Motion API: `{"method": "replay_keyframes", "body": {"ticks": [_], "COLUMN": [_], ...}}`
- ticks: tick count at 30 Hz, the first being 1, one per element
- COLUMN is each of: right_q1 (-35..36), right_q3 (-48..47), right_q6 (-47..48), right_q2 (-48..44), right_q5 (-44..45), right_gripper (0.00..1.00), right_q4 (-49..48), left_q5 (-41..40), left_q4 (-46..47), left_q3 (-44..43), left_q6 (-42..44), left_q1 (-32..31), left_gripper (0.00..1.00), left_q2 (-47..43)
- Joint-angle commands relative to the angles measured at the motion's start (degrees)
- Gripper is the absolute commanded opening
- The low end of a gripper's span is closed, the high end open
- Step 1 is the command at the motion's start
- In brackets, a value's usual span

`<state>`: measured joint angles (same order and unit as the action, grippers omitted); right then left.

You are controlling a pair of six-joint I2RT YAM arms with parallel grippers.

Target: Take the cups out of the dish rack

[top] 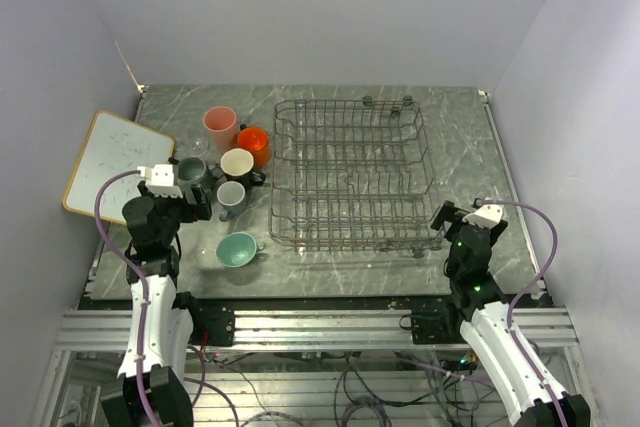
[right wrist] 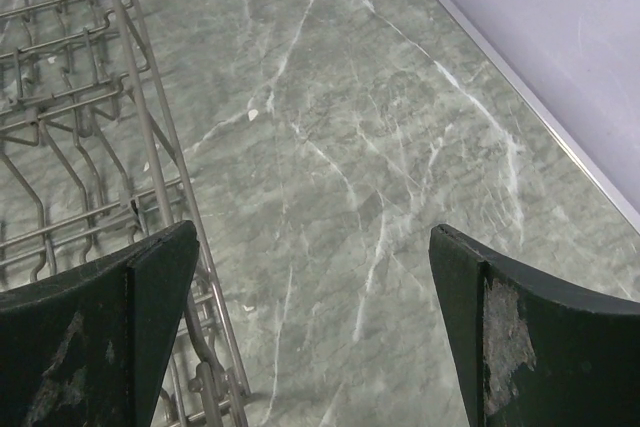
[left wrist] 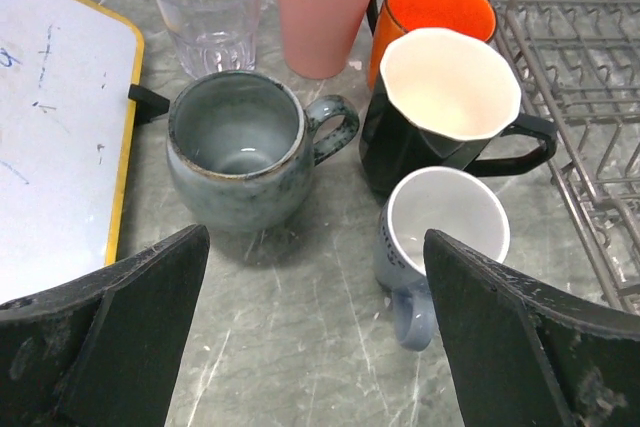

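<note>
The grey wire dish rack (top: 350, 175) stands in the middle of the table and holds no cups. The cups stand on the table to its left: pink tumbler (top: 219, 128), orange mug (top: 253, 144), black mug with cream inside (top: 238, 164), dark grey mug (top: 192, 173), light grey mug (top: 231, 197), mint-green mug (top: 238, 249). The clear glass (left wrist: 205, 9) shows in the left wrist view. My left gripper (left wrist: 315, 347) is open and empty, just in front of the grey mugs (left wrist: 237, 152). My right gripper (right wrist: 310, 337) is open and empty beside the rack's right front corner (right wrist: 150, 177).
A white board with a yellow frame (top: 115, 162) lies at the table's left edge, next to the cups. Walls close in the table at the back and both sides. Bare marble lies to the right of the rack (top: 470, 167).
</note>
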<state>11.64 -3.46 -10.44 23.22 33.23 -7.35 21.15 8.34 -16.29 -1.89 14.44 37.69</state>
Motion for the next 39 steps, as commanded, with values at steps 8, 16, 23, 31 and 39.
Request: {"method": "replay_keyframes", "body": {"ticks": [8,16,23,31,39], "right_q1": [-0.08,-0.03,0.05,0.09,0.05], "right_q3": [5.43,7.95,8.53,7.55,7.41], "right_q6": [5.66,6.94,8.09,7.19,8.45], "right_q2": [-2.18,1.48,-0.77,4.11,4.90], "right_q5": [-5.64,-8.97,-10.46,-8.51,-12.37], "right_gripper": [1.00,1.00,1.00,1.00,1.00], "right_q4": [-8.71,-14.12,-13.29,-15.24,-15.63], "left_q5": [-2.57,-5.57,-5.99,-5.61,-5.59], "left_q4": [6.46,6.62,5.20,5.48,5.73], "left_q3": [10.48,14.17,14.12,14.04,13.92], "left_q6": [2.26,1.53,2.14,2.33,2.33], "left_q1": [-0.08,-0.99,-2.59,-2.58,-2.60], "left_gripper": [0.99,0.99,0.99,0.99,0.99], "left_q2": [-7.16,-13.07,-14.48,-14.01,-13.53]}}
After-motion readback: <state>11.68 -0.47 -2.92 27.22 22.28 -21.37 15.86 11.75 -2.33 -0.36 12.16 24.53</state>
